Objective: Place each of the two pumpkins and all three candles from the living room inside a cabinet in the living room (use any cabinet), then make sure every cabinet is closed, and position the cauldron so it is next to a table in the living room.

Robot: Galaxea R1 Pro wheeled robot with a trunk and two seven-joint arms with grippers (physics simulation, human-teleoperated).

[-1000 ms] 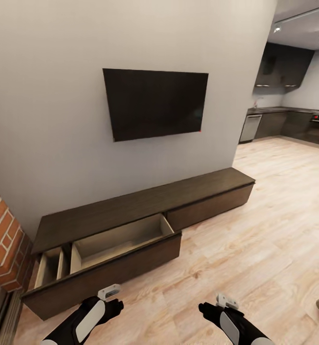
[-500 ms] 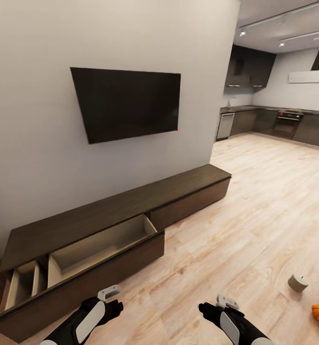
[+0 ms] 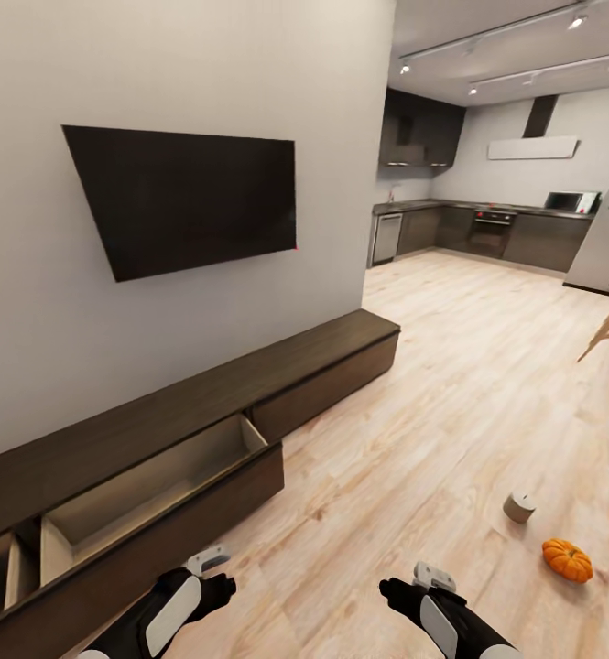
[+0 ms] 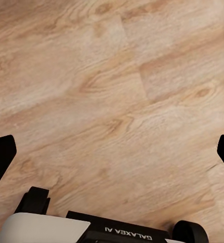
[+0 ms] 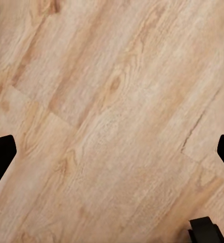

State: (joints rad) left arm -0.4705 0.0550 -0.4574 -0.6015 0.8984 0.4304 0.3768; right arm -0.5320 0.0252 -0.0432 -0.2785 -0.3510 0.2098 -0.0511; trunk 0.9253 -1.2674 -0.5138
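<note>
- Against the pictures of a second and half a second ago, the whole head view has swung toward the robot's right: the television [image 3: 190, 197] and the cabinet [image 3: 185, 416] sit further toward 9 o'clock, and more open floor [image 3: 451, 384] and the kitchen [image 3: 487, 229] show at 1 o'clock. That is the camera turning; nothing in the room has moved.
- The turn brings task items into sight. A candle [image 3: 520, 506] and a pumpkin [image 3: 568, 560] now lie on the floor at about 4 o'clock, well apart from the cabinet; a second ago only a sliver at the frame's edge showed there.
- For the task, this reads as the robot facing its next pick-up, with storage ready to its left.
- The pumpkin is small, round, orange and ribbed; its stem is too small to make out. It rests on the planks just beside the candle, not touching it.
- The candle is a stubby pale grey cylinder, standing upright.
- The cabinet is a long, low, dark brown unit along the wall, with one wide drawer pulled out at 8 o'clock showing beige, seemingly bare insides; this needs shutting later.
- The left gripper [image 4: 112, 152] and right gripper [image 5: 112, 152] both have fingers spread wide with nothing between them, over bare wood.
</note>
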